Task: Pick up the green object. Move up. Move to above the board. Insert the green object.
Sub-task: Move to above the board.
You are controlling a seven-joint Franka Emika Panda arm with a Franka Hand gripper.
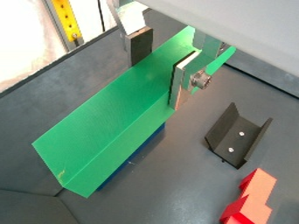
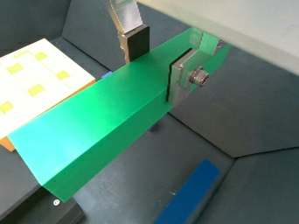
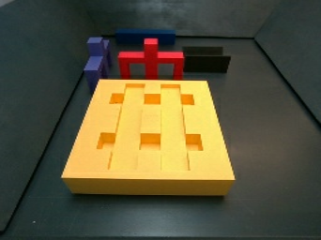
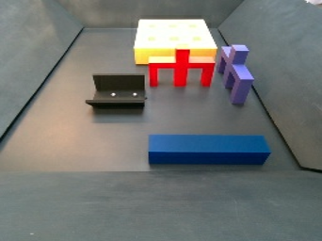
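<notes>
In both wrist views my gripper (image 1: 162, 72) (image 2: 159, 66) is shut on the green object (image 1: 117, 114) (image 2: 105, 122). It is a long green bar, gripped across its width with a silver finger on each side, and it hangs above the floor. Neither the gripper nor the green object shows in the side views. The board (image 3: 150, 131) (image 4: 174, 38) is a thick orange-yellow slab with grooves and square holes, lying flat. A corner of it shows in a wrist view (image 2: 35, 74), off to one side of the bar's far end.
A red cross-shaped block (image 3: 150, 61) (image 4: 183, 66) (image 1: 251, 201) stands by the board's end. A purple block stands beside it. A blue bar (image 4: 208, 149) (image 2: 197, 197) lies on the floor. The fixture (image 4: 116, 92) (image 1: 237, 136) stands apart. Dark walls enclose the floor.
</notes>
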